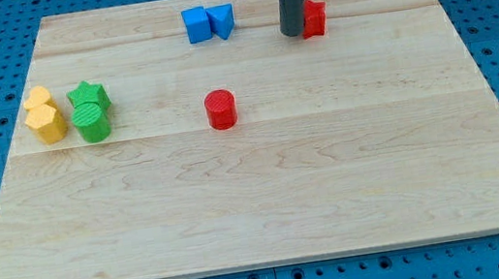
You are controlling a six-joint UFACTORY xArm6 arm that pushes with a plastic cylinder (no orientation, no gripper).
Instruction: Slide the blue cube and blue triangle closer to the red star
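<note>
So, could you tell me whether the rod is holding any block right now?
Nothing is held: my tip only pushes, and it stands against the red star's left side.

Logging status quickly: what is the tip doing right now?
My tip: no gripper, holds nothing; rests beside the red star, on its left in the view.

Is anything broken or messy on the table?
Nothing looks broken. The blue cube and blue triangle sit together; my tip partly hides the red star at the view's top. The other blocks sit neatly on the wooden board.
</note>
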